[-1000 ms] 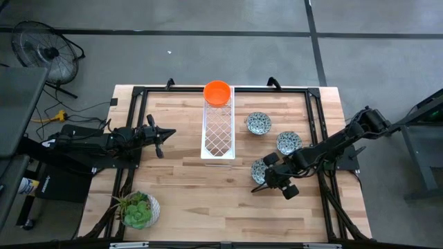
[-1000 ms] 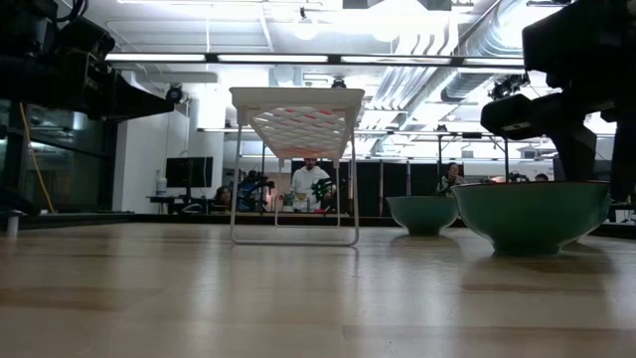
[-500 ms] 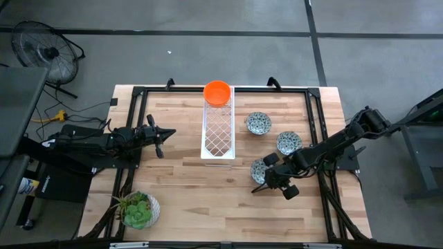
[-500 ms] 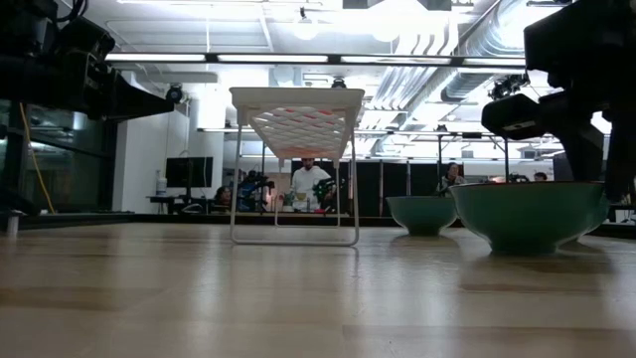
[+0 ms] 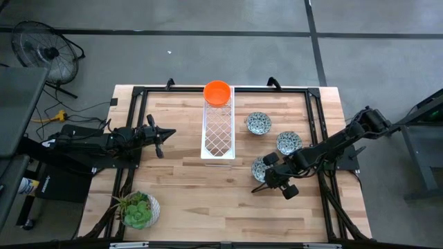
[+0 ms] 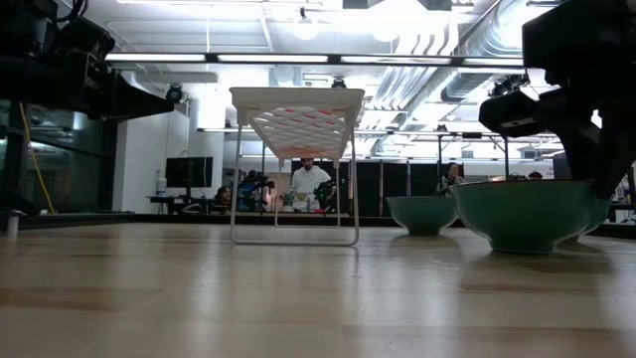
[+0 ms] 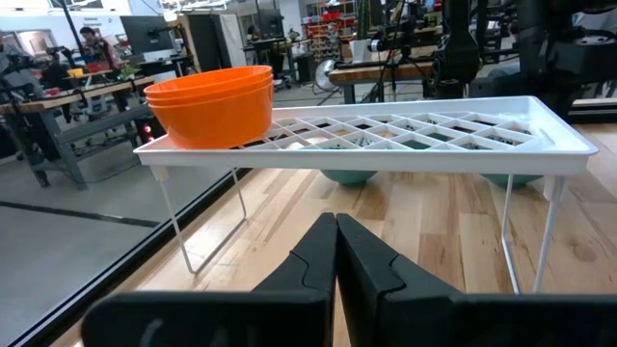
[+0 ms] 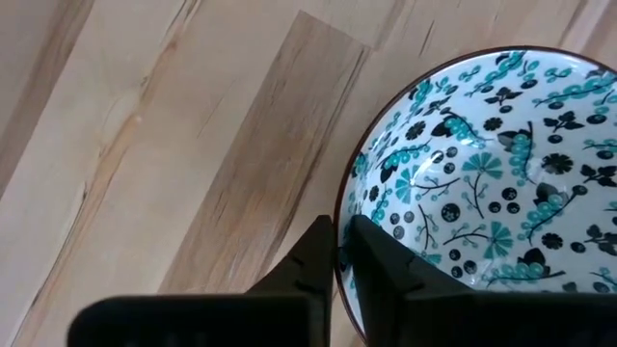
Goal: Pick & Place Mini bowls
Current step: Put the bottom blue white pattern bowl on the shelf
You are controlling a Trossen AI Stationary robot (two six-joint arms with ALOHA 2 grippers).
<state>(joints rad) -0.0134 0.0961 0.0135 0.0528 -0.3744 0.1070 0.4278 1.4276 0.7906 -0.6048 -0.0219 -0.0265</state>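
One patterned bowl [image 8: 482,183] now had the right gripper's [image 8: 337,253] fingers pinching its rim; since a second earlier they had closed in, making a lift likely next.

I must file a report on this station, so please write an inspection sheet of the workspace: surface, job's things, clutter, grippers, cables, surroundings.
Surface: wooden table, with a white wire rack standing on it.
Job's things: stacked orange bowls at the rack's far end; three patterned bowls on the table right of the rack.
Clutter: potted plant at the near left corner.
Grippers: left gripper shut, empty, left of the rack; right gripper closed on the rim of the nearest patterned bowl, one finger inside, one outside.
Cables: yellow and black cables on the floor at left.
Surroundings: floor fan at far left; people in the room behind.
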